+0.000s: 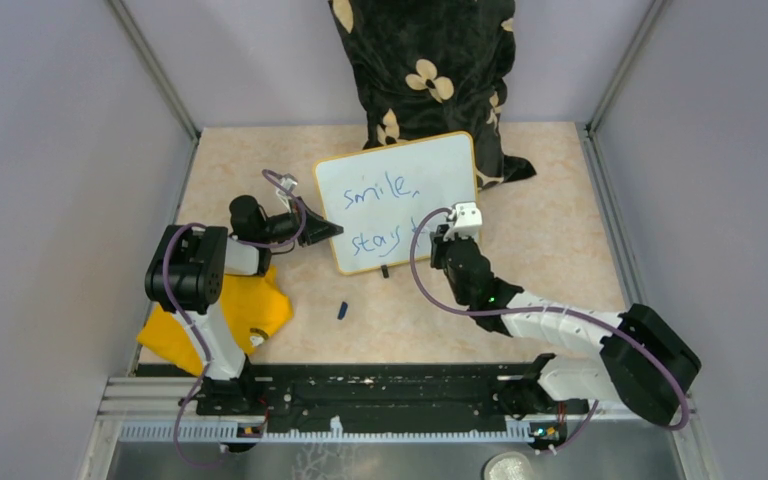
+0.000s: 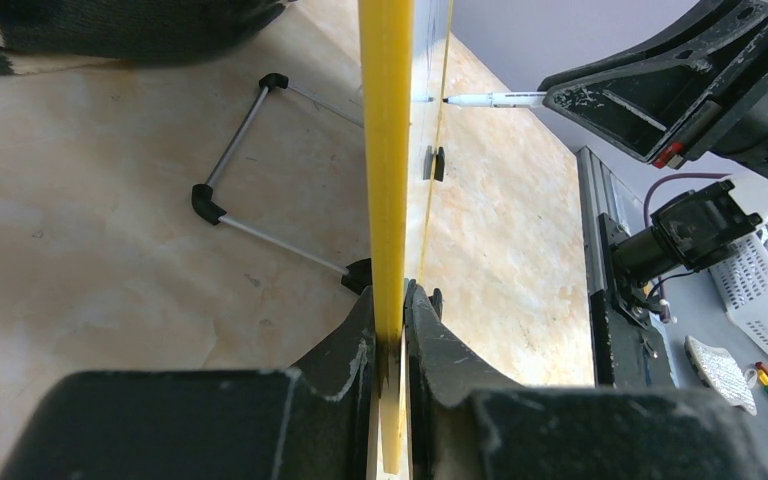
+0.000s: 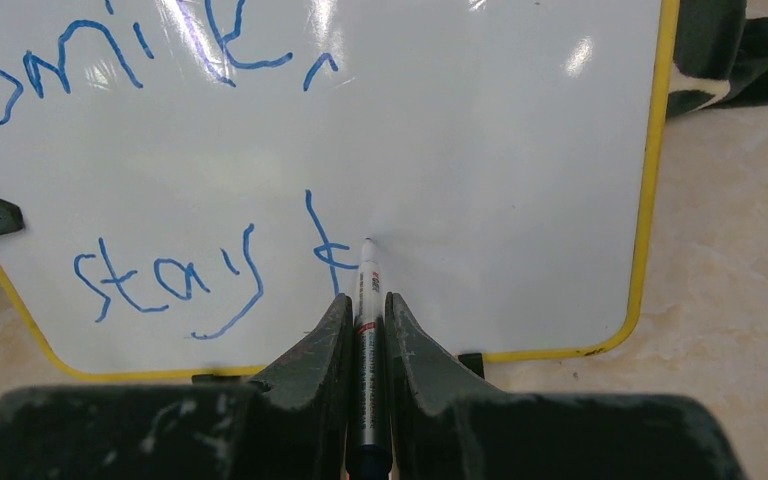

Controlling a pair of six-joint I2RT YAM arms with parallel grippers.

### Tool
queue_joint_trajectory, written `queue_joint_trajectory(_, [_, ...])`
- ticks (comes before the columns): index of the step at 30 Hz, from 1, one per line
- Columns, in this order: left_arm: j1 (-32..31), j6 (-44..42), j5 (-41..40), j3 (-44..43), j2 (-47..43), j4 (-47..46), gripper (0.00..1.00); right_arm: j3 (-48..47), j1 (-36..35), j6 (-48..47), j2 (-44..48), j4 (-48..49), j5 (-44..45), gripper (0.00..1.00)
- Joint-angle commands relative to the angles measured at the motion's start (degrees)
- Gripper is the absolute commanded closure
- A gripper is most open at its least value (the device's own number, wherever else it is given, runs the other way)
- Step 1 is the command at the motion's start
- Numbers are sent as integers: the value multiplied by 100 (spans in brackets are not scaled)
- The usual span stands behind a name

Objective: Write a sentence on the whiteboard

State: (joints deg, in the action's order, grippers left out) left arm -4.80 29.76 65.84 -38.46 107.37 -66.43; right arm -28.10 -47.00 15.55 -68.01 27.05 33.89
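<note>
Bearing whiteboard [image 1: 445, 165]: beige tabletop [image 1: 550, 210], grey walls [image 1: 60, 150].

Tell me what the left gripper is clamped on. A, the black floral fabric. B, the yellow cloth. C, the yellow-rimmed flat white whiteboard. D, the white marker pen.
C: in the left wrist view the left gripper is shut on the yellow rim of the flat white whiteboard, while the right gripper holds the white marker pen.

The whiteboard [image 1: 400, 180] stood mid-frame, a marker [image 3: 369, 300] touching it; cloth [image 1: 250, 310] lower left, cap [image 1: 342, 310] below, fabric [image 1: 425, 60] behind at top.
</note>
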Motion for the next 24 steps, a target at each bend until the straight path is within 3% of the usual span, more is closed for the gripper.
queue_joint_trajectory(1, [-92, -409, -278, 13, 234, 433, 100, -267, 86, -6, -117, 320, -106, 100])
queue_joint_trajectory(24, [-92, -409, -290, 9, 240, 444, 100, 19, 95, 259, -5, -171, -207, 100])
